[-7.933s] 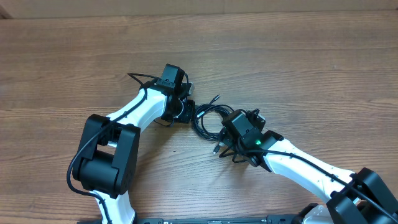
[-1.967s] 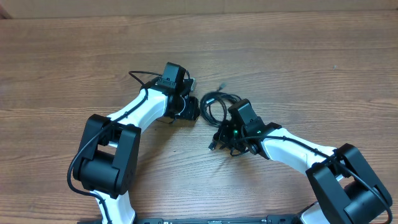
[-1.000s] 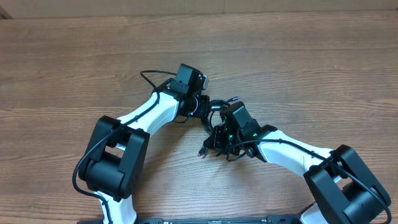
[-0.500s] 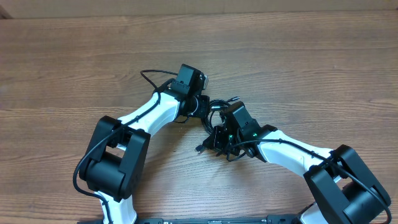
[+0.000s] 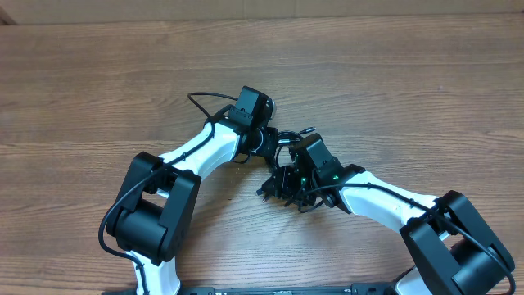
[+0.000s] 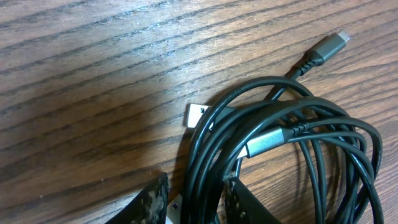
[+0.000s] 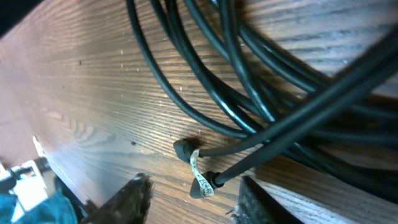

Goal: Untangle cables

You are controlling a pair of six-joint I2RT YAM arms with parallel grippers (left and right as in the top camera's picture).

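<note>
While glossy black cables (image 6: 205, 155) loop mid-way on the grainy wooden table (image 5: 409, 74), the left gripper (image 6: 198, 193) straddles the bundle. At its five o'clock, the right gripper (image 7: 194, 193) has its fingers apart. The left wrist view catches flat silver plugs (image 6: 264, 142), lost overhead.

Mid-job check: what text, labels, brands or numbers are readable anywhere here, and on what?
None: no readable text on the thin black cables, their silver plugs, the white-and-black arms or the brown wooden table. The right arm's wrist shows only a green light.
</note>
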